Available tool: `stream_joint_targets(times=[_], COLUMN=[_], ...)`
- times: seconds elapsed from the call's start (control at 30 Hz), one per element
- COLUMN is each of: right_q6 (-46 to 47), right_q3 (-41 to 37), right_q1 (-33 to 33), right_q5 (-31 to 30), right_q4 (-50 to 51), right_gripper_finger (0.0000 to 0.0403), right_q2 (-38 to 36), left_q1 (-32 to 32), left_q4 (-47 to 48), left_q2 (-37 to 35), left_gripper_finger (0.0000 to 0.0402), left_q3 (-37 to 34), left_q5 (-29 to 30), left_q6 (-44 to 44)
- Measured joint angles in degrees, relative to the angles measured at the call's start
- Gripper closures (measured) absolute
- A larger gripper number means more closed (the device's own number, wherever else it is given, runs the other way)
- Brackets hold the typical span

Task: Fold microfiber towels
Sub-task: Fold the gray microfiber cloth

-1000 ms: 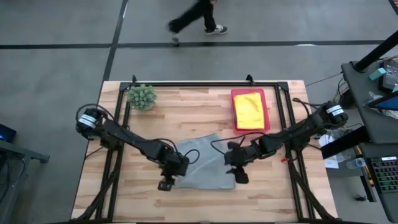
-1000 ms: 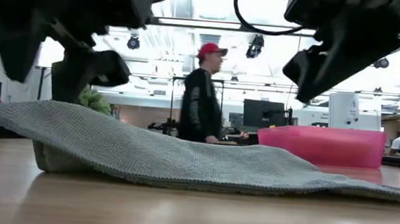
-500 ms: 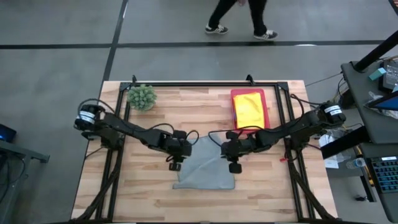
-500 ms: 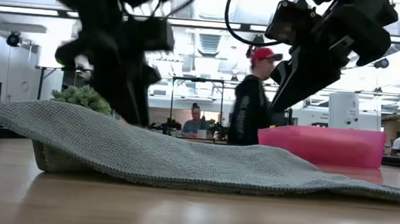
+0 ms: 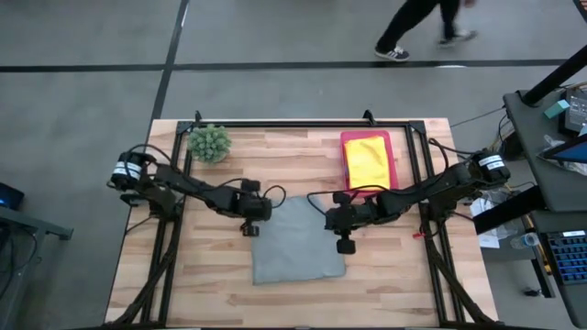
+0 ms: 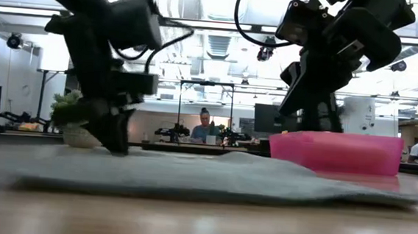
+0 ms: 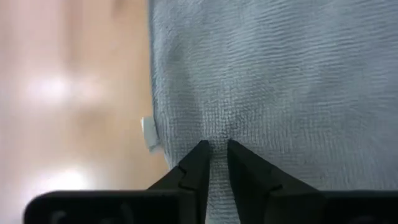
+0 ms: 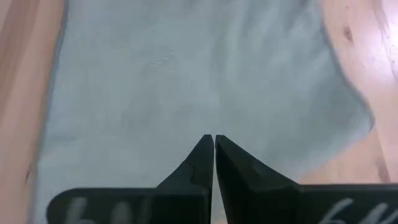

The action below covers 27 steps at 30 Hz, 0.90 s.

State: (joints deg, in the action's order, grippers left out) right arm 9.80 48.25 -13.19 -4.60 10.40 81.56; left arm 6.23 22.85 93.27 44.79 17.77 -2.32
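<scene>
The left pincer sits at the far-left corner and the right one hovers above the right side of the grey towel [image 5: 298, 240], which lies spread and nearly flat on the wooden table [image 5: 183, 284], in the middle of it toward the near edge. At the towel's far-left corner, the left gripper [image 5: 251, 225] has its fingertips drawn close together with only a thin slit between them, and in the left wrist view a small pucker of grey cloth gathers right at the tips, so it appears pinched on the towel's edge, beside a small white tag [image 7: 149, 133]. Above the towel's right side, the right gripper [image 5: 342, 240] has its fingers pressed together; its wrist view shows the tips over the cloth, but whether any fabric is caught between them cannot be told. To fold well, each side probably needs a firm hold on a single corner, then both should lift evenly and carry the far edge toward the near edge so the corners meet squarely without dragging the sheet. Uneven height between the two sides could skew the crease. Both arms reach inward from the table's sides, forearms low and angled toward the centre, wrists pitched down at the cloth. A yellow towel [image 5: 365, 162] rests in the pink tray [image 5: 393, 165] at the far right, well apart from the work, and a spiky green plant [image 5: 209, 142] stands at the far left.
</scene>
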Motion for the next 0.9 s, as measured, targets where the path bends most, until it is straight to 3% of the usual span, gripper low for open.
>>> stream_joint_targets(times=[0.13, 0.3, 0.43, 0.67, 0.9], right_q6=[0.8, 3.2, 3.8, 3.7, 5.2], right_q3=[0.0, 0.0, 0.0, 0.0, 2.0], right_q1=[0.1, 0.5, 1.8, 7.9, 15.1], right_q5=[-1.4, -8.3, -8.9, -9.0, -7.1], right_q4=[-0.7, -0.9, -1.9, -9.0, -13.1], right_gripper_finger=[0.0394, 0.0389, 0.0364, 0.0304, 0.0267], right_q2=[0.0, 0.0, 0.0, 3.4, 11.3], left_q1=[-0.7, -0.6, -0.5, -0.5, -0.3], left_q4=[9.2, 9.2, 4.0, -18.4, -18.8], left_q2=[-0.4, -3.6, -4.8, -4.6, -4.0], left_gripper_finger=[0.0367, 0.0369, 0.0369, 0.0369, 0.0369], left_q3=[0.4, 1.9, 2.2, 0.1, -0.3], left_q5=[8.5, 8.8, 6.1, -1.6, -2.8], left_q6=[0.0, 1.2, -0.3, -0.5, -6.2])
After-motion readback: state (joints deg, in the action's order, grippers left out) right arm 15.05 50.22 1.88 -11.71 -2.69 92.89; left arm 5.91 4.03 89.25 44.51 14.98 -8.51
